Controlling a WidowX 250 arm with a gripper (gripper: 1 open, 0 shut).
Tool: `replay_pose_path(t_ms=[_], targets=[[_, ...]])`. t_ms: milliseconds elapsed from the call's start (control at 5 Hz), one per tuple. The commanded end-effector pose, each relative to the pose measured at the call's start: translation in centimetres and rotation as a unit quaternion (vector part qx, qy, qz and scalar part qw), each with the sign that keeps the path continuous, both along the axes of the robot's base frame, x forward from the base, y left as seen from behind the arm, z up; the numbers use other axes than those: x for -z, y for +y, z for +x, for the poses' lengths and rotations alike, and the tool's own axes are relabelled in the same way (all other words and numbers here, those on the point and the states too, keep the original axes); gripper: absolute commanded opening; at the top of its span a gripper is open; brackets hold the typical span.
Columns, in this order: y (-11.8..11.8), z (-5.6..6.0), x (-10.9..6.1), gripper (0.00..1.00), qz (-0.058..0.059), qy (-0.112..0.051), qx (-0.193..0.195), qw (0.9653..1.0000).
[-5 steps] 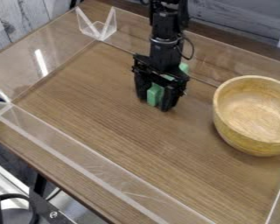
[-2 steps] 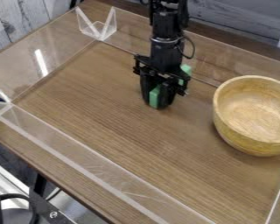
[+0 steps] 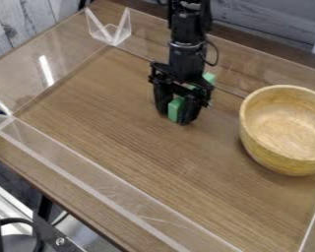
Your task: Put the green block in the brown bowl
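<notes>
The green block [image 3: 181,106] stands on the wooden table between the fingers of my gripper [image 3: 183,110], which reaches straight down from the black arm at the top middle. The jaws stand apart on either side of the block, open, and the fingers hide most of it. I cannot tell whether a pad touches it. The brown bowl [image 3: 286,148], round, light wood and empty, sits on the table to the right of the gripper, about a hand's width away.
Low clear plastic walls [image 3: 68,167] fence the table along the left, front and back. A folded clear plastic piece [image 3: 107,28] stands at the far left corner. The table's front edge runs diagonally at the lower left.
The jaws narrowed around the green block about half a second ago and now stand wider again. The arm, block and bowl have not shifted.
</notes>
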State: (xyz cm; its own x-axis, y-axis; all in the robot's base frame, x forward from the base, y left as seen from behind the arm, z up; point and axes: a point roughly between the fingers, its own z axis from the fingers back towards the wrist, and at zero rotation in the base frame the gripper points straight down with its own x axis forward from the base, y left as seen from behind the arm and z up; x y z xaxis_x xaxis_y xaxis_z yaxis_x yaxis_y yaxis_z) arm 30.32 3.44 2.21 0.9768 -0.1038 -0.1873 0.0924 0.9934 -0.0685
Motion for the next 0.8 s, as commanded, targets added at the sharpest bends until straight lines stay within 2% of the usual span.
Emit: replay_pose_path(t_ms=[0,200,400,600], targets=[[0.4,1.7,-3.5,0.0,0.001,-0.055,-0.004,0.9985],[0.5,2.0,-5.4,0.0,-0.006,-0.073,-0.007,0.9973],[0.9,2.9,-10.2,0.0,-0.009,-0.127,-0.016,0.9917],[2.2,5.3,-13.2,0.0,-0.011,-0.159,-0.032,0.9867]])
